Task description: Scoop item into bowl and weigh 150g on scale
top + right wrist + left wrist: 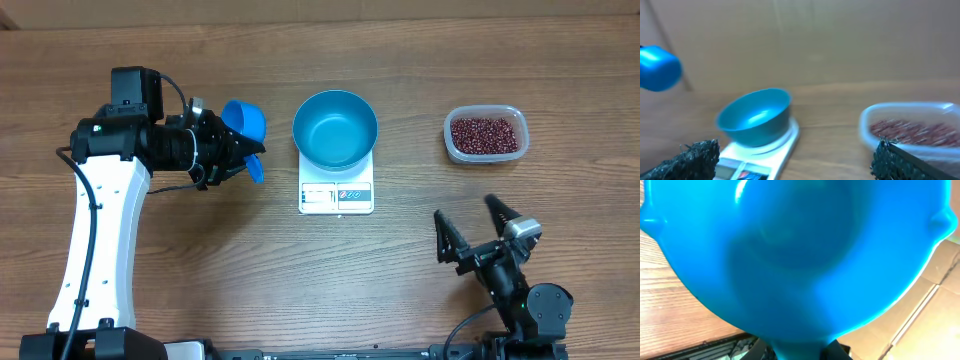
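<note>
The blue bowl stands on the white scale at the table's middle, and its inside looks bare. The item, small red-brown beans, lies in a clear tub to the right. My left gripper is shut on the handle of a small blue scoop, held above the table left of the bowl. In the left wrist view the scoop fills the frame. My right gripper stands open near the front right, with nothing between its fingers. The right wrist view shows the bowl, the scale and the beans.
The scale's display strip faces the table's front edge. The clear tub's rim stands just beyond my right gripper's right finger. The scoop shows at the far left of the right wrist view. A cardboard wall runs behind the table.
</note>
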You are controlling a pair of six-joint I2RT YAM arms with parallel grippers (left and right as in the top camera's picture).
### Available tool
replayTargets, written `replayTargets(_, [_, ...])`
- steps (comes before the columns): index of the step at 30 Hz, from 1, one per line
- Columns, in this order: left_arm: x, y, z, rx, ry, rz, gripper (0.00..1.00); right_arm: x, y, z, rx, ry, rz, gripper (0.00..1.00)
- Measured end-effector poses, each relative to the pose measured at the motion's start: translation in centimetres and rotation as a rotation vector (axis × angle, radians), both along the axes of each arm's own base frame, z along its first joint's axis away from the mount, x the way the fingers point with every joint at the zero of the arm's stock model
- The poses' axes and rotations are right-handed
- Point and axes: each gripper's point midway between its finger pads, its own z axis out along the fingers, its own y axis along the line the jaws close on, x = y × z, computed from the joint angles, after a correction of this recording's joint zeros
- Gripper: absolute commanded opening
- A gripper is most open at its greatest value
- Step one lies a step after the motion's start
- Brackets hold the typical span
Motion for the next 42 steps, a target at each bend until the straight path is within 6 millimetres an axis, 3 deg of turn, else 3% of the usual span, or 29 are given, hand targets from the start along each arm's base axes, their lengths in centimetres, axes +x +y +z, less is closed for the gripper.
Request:
replayTargets(8, [-0.1, -0.2, 0.3, -0.031, 0.030, 0.018, 0.04, -0.5, 1.0, -0.3, 0.244, 0.207, 0.052, 1.00])
replayTargets(16, [0.1, -0.3, 0.4, -0.045, 0.041, 0.036, 0.04, -1.2, 2.0, 8.8, 0.266, 0.508, 0.080, 1.00])
replayTargets(21, [0.3, -1.2, 0.7, -0.055, 0.040, 0.031, 0.04, 0.8, 3.4, 14.5, 0.247, 0.621, 0.181, 1.00])
replayTargets(22, [0.4, -1.5, 0.7, -0.057, 0.040, 0.028, 0.04, 1.5, 3.9, 15.4, 0.251, 0.634, 0.221, 0.95])
replayTargets(24, [0.4, -2.0, 0.8, -0.062, 0.045, 0.025, 0.04, 2.4, 5.0, 16.3, 0.267, 0.645, 0.305, 0.57])
replayTargets(26, [0.4, -2.6, 0.9, -0.068, 0.044, 0.019, 0.04, 3.3, 6.1, 16.5, 0.289, 0.658, 0.399, 0.42])
replayTargets(28, [0.4, -3.2, 1.1, -0.072, 0.040, 0.010, 0.04, 4.0, 6.6, 15.4, 0.323, 0.723, 0.434, 0.41])
replayTargets(31, [0.6, -4.3, 1.4, -0.082, 0.030, -0.001, 0.04, 4.9, 7.8, 13.2, 0.359, 0.837, 0.473, 0.45])
replayTargets(35, [0.4, -5.3, 1.2, -0.075, 0.071, 0.014, 0.04, 5.0, 10.9, 10.9, 0.339, 0.952, 0.503, 0.49])
replayTargets(37, [0.2, -5.9, 0.9, -0.066, 0.109, 0.035, 0.04, 4.8, 12.8, 10.0, 0.300, 0.982, 0.492, 0.56])
replayTargets(38, [0.1, -6.1, 0.8, -0.061, 0.119, 0.040, 0.04, 4.8, 13.5, 9.9, 0.289, 0.980, 0.484, 0.65])
replayTargets(39, [0.1, -6.3, 0.6, -0.051, 0.131, 0.053, 0.04, 5.2, 14.9, 10.1, 0.271, 0.953, 0.467, 0.67])
replayTargets(42, [0.0, -6.7, 0.4, -0.039, 0.145, 0.066, 0.04, 5.4, 17.0, 10.6, 0.265, 0.914, 0.452, 0.67])
